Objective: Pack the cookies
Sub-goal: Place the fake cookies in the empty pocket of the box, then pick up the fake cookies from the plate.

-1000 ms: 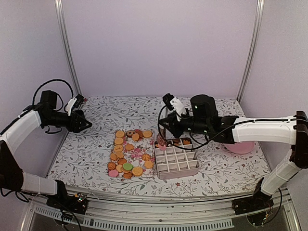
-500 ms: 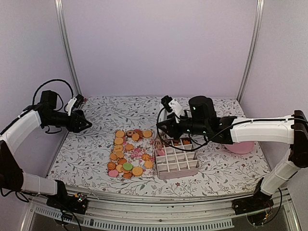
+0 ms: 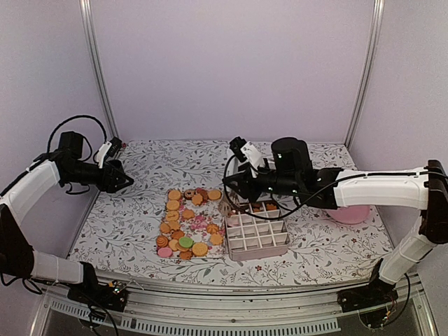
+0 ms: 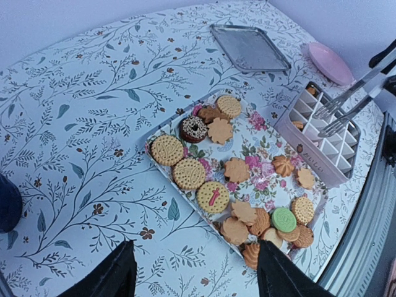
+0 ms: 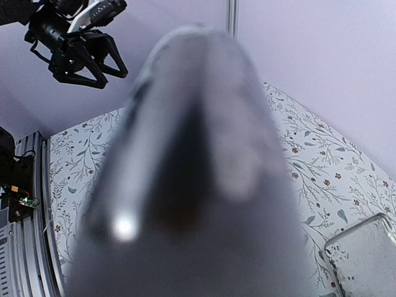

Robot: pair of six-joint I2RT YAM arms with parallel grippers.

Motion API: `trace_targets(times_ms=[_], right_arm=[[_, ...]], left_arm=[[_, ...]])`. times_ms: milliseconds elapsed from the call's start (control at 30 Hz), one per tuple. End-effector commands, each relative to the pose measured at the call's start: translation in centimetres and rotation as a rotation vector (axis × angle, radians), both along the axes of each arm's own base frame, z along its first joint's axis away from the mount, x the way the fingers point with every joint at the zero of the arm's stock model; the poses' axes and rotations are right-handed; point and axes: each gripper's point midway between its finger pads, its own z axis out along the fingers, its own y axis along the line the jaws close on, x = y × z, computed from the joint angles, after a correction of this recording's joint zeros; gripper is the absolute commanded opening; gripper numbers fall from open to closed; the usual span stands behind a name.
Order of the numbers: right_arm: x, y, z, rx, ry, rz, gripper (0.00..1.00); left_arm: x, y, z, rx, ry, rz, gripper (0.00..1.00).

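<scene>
My left gripper (image 4: 195, 247) hangs above the table (image 4: 80, 124), fingers spread, gripping nothing. My right gripper (image 3: 234, 187) pinches metal tongs (image 4: 346, 102) (forked tips apart) over the divided box (image 4: 325, 154). Most cookies (image 4: 213, 197) lie on the floral tray (image 4: 263, 148) beside that box.

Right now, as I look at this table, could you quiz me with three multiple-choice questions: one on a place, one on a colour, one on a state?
1. Where do most cookies lie?
A. on the flowered tray
B. on the plate
C. in the box

2. What colour is the plate?
A. green
B. pink
C. grey

3. How is the left gripper?
A. shut on a cookie
B. shut, empty
C. open, empty

Answers:
1 A, the cookies are spread over the tray beside the box.
2 B, it shows plain pink in the left wrist view.
3 C, its fingers stand apart with nothing between them.
</scene>
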Motion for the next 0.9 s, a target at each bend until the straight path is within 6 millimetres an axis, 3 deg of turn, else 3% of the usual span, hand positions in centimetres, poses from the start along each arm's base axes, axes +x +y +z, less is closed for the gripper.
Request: trace_targets(times_ms=[0,167,367,867], right_arm=[[-2.4,4.1,2.6,0.063,-0.036,0.083,0.38],[-5.3,8.8,0.7,0.039,-0.019,0.182,0.41],[-6.9,12.4,-1.1,0.024,-0.004,0.246,0.44],[-6.7,14.1,-4.3,-0.014,0.034,0.250,0.42]], left_arm=[[0.6,0.1,1.6,0.001,-0.053,0.003,0.67],[0.7,0.1,1.7,-0.001,-0.054,0.003,0.67],[0.7,0.2,1.8,0.003,-0.058,0.006,0.67],[0.4,0.2,1.2,0.006,-0.048,0.002,0.67]])
